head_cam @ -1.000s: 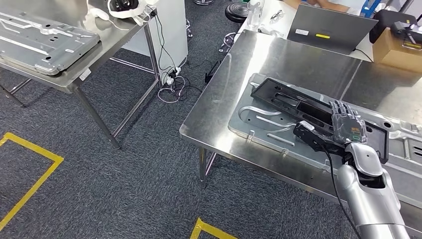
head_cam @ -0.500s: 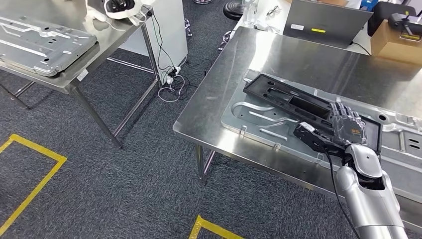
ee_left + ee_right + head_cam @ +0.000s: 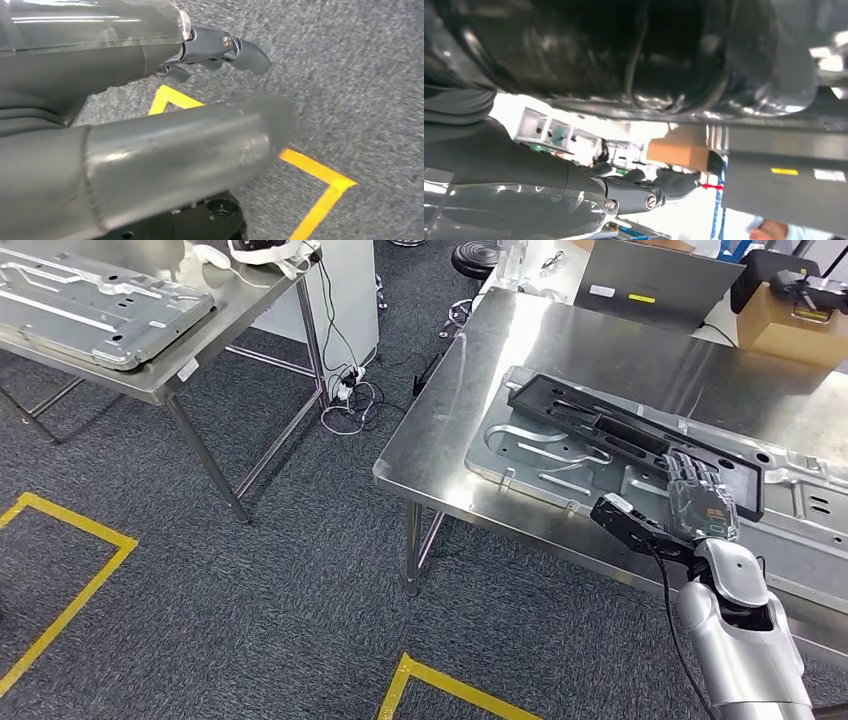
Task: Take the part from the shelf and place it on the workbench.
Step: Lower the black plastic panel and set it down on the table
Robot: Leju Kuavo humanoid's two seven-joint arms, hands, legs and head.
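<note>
On workbench (image 3: 560, 350): part (image 3: 640, 440) (flat, diagonal)

It was a factory-style robotics workshop: stainless steel workbenches (image 3: 560, 350) on thin legs, grey stamped sheet-metal panels (image 3: 100, 302) lying on them, yellow floor-marking tape (image 3: 70, 580) on grey carpet (image 3: 250, 620), loose cables (image 3: 350, 405), and a brown cardboard box (image 3: 795, 330) well beyond the fingers.

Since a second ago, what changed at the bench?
Camera shifted, so the whole view moved. The right hand has barely moved and is at the near edge of the black part, fingers apart, holding nothing. The part still lies on the grey panel on the workbench.
</note>
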